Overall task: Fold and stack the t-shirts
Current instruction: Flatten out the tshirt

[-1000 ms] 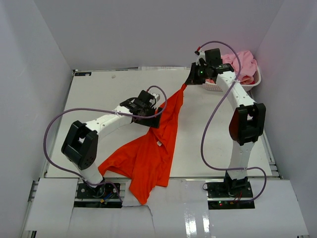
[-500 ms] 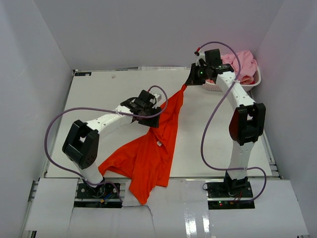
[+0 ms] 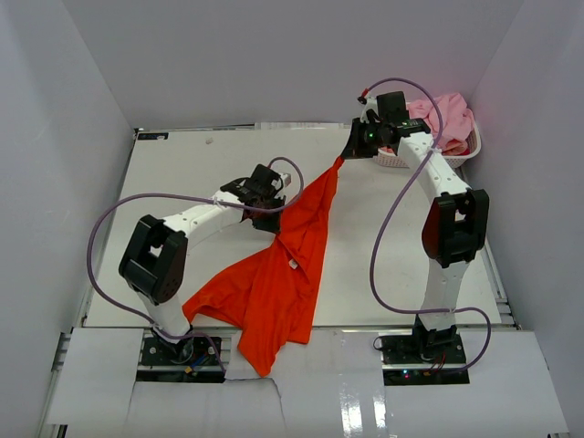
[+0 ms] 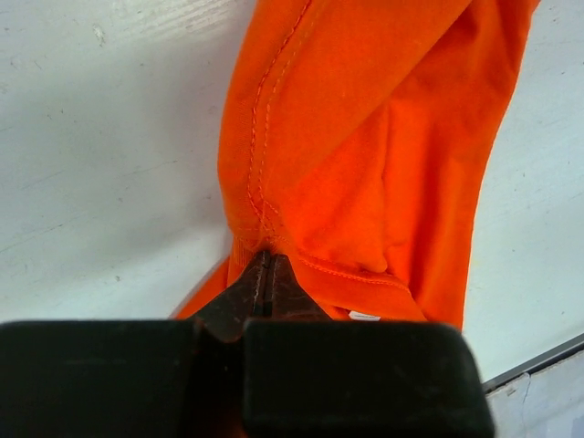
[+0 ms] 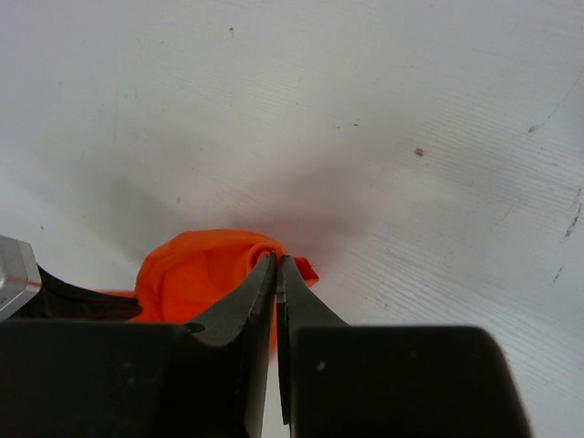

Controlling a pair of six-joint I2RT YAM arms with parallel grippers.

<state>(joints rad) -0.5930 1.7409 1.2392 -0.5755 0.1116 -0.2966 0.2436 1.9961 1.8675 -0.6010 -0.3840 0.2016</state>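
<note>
An orange-red t-shirt (image 3: 278, 274) stretches across the table from the front edge up toward the back right. My right gripper (image 3: 344, 153) is shut on its far tip (image 5: 205, 269) and holds it off the table. My left gripper (image 3: 279, 217) is shut on a hemmed edge of the same t-shirt (image 4: 365, 137) near its middle, jaws pressed together with cloth pinched at their tips. The shirt's lower part lies crumpled and hangs over the table's front edge. A light pink t-shirt (image 3: 449, 117) is heaped in the basket at the back right.
A white perforated basket (image 3: 401, 161) stands at the back right corner beside the right arm. White walls close in the table (image 3: 182, 173) on three sides. Purple cables loop from both arms.
My left gripper has shut on the orange-red t-shirt's edge and drawn slightly back toward the left. The right arm has held still with the shirt's tip.
</note>
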